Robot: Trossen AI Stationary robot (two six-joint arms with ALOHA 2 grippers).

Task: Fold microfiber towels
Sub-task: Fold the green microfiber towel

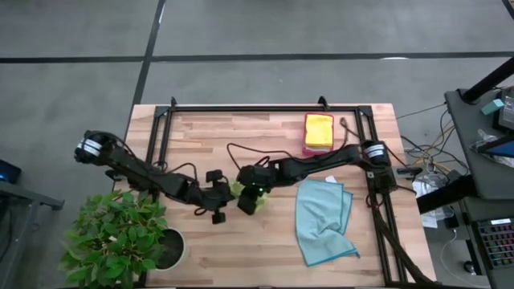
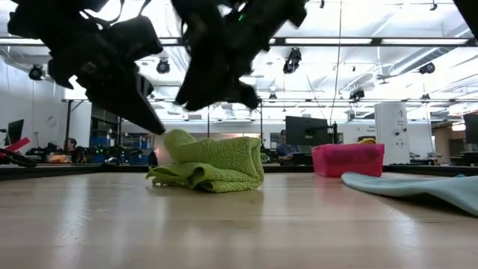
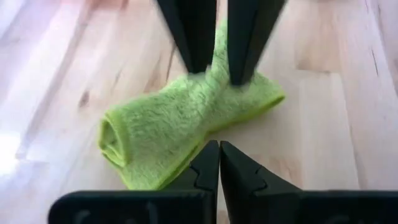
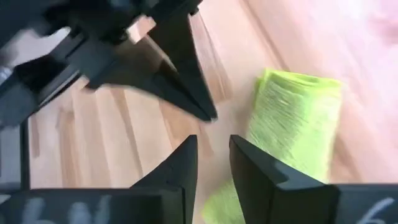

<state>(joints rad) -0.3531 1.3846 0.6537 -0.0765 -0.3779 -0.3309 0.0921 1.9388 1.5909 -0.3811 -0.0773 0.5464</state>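
A lime green microfiber towel [image 3: 180, 118] lies bunched into a loose roll on the wooden table [image 1: 201, 249], near its middle; in the high view only a bit of it [image 1: 237, 187] shows between the two grippers. My left gripper [image 3: 219, 155] is shut and hangs just left of the towel, above the table. My right gripper [image 4: 213, 149] is slightly open with nothing between its fingers, and hangs over the towel's right part, clear of it in the low view. A light blue towel [image 1: 321, 217] lies spread on the right. A yellow towel [image 1: 319, 128] lies in the pink tray [image 1: 308, 148].
A potted plant [image 1: 120, 237] stands at the table's near left corner. A black frame [image 1: 265, 107] runs along the far edge and down both sides. Cables [image 1: 241, 152] trail over the table's middle. Bare wood lies along the near edge between plant and blue towel.
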